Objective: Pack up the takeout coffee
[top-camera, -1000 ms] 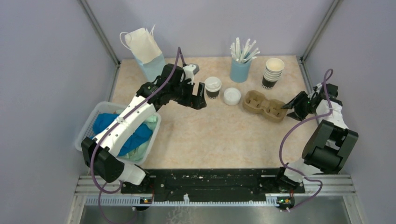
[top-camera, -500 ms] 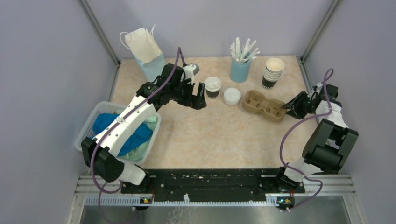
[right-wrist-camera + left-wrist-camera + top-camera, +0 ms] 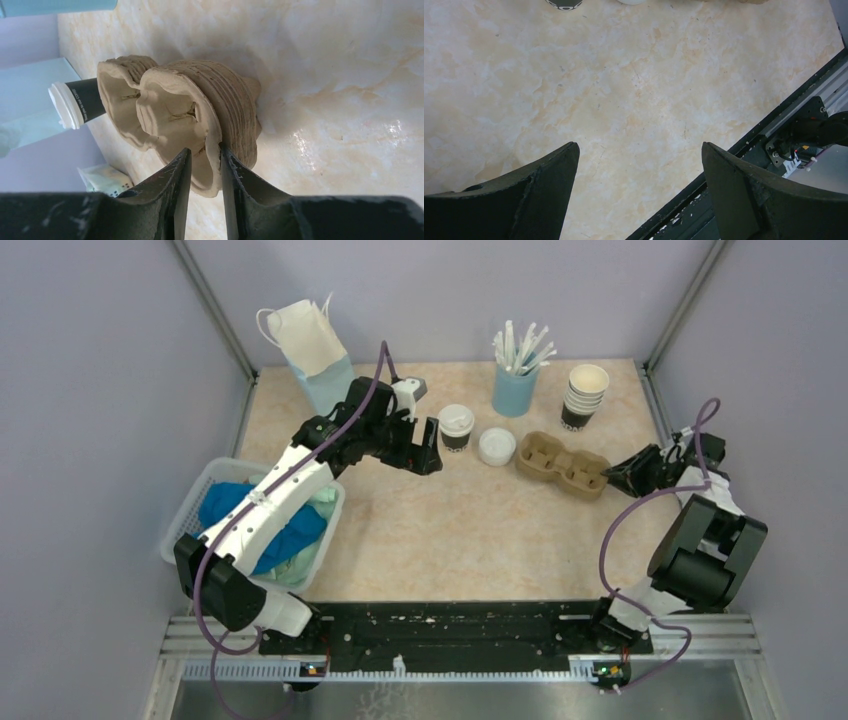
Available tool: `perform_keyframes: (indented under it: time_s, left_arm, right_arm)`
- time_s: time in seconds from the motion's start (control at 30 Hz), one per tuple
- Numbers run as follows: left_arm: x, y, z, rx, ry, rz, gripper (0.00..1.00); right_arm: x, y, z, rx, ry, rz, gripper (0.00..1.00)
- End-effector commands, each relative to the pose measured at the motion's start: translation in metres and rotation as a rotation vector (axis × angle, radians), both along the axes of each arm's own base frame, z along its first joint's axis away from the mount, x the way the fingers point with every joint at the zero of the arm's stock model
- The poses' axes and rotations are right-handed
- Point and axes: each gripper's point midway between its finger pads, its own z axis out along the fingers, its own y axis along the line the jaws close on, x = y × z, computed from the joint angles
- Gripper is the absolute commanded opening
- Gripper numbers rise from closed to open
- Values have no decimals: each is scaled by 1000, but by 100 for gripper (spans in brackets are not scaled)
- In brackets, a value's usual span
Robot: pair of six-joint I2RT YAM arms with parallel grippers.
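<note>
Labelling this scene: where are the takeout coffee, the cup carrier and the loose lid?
takeout coffee (image 3: pixel 456 421), top view, dome lid.
cup carrier (image 3: pixel 545 455), top view, well nearest the loose lid.
loose lid (image 3: pixel 496 446), top view, centre.

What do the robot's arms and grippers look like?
The left arm and right arm have white shells and black joints, each trailing a looping purple cable. The left gripper and right gripper have black wedge-shaped fingers.
</note>
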Motion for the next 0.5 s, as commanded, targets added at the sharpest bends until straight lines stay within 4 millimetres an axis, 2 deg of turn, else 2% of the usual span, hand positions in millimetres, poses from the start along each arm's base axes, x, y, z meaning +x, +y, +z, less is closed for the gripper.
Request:
perform_keyframes:
  time_s: [0.0, 0.13, 0.3, 0.4, 0.47]
  left_arm:
    - [0, 0, 10, -19, -36, -13, 98]
    - [-1, 0, 11, -20, -36, -11, 98]
    - [-1, 1, 10, -16, -34, -8, 98]
    - [-1, 1, 11, -17, -34, -6, 98]
    - [0, 1, 12, -18, -37, -6, 98]
  right_arm:
    - [2, -6, -6, 2, -37, -23, 26]
    - [3, -6, -7, 23, -65, -35, 14]
    - [6, -7, -1, 50, -108, -59, 11]
    - [7, -8, 2, 40, -113, -56, 0]
    - [7, -9, 9, 29, -114, -50, 0]
